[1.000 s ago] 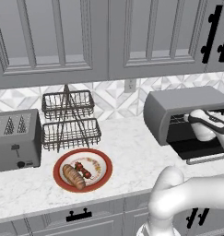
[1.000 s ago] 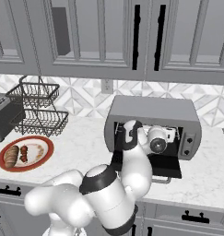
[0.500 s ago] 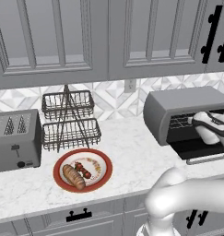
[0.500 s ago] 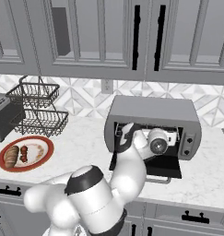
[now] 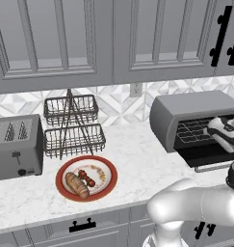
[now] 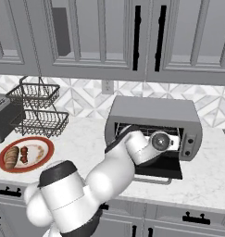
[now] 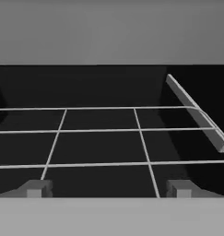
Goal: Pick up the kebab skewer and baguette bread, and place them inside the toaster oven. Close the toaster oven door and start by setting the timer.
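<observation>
While the tool [image 7: 106,189] is held spread and empty at the toaster oven [image 6: 153,121] mouth, the kebab skewer [image 5: 86,177] and baguette bread [image 5: 76,185] are left plated; the loaf, probably rigid, should be gripped mid-length.

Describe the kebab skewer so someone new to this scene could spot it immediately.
Left of the toaster oven, a red-rimmed plate lies on the marble counter before the wire basket rack. The kebab skewer is the short stick of dark red chunks, beside the golden baguette bread.

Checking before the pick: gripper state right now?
Gripper: open, holding nothing, its fingers facing the toaster oven rack.
</observation>
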Controlling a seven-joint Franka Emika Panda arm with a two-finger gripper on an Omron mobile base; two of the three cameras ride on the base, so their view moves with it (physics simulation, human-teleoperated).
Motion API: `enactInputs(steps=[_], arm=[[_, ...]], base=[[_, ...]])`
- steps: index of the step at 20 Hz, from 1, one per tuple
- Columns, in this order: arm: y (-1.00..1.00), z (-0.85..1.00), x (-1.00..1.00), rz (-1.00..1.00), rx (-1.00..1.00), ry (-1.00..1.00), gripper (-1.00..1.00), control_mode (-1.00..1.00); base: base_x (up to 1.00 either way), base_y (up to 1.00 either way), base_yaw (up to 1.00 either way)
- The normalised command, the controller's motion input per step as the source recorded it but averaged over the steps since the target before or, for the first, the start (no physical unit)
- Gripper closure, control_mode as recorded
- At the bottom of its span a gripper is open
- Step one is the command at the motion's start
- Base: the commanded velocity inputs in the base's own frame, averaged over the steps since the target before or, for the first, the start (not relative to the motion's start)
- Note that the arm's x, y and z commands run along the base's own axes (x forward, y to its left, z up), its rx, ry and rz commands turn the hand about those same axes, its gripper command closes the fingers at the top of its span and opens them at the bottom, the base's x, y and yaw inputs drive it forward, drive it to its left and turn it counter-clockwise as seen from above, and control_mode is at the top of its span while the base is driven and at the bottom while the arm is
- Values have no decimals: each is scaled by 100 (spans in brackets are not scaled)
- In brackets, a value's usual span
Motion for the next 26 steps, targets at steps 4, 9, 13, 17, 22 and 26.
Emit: enactInputs(steps=[4, 9, 13, 17, 22, 26], arm=[[6, -76, -52, 0, -4, 28, -100, -100], [8, -87, -52, 0, -7, 37, -100, -100], [1, -100, -72, 0, -4, 30, -100, -100], [0, -100, -86, 0, 0, 15, -100, -100], [2, -56, -85, 0, 0, 1, -100, -100], [48, 19, -50, 0, 0, -1, -100, -100]], base=[[0, 0, 0], [0, 0, 0], [0, 0, 0], [0, 0, 0], [0, 0, 0], [0, 0, 0]])
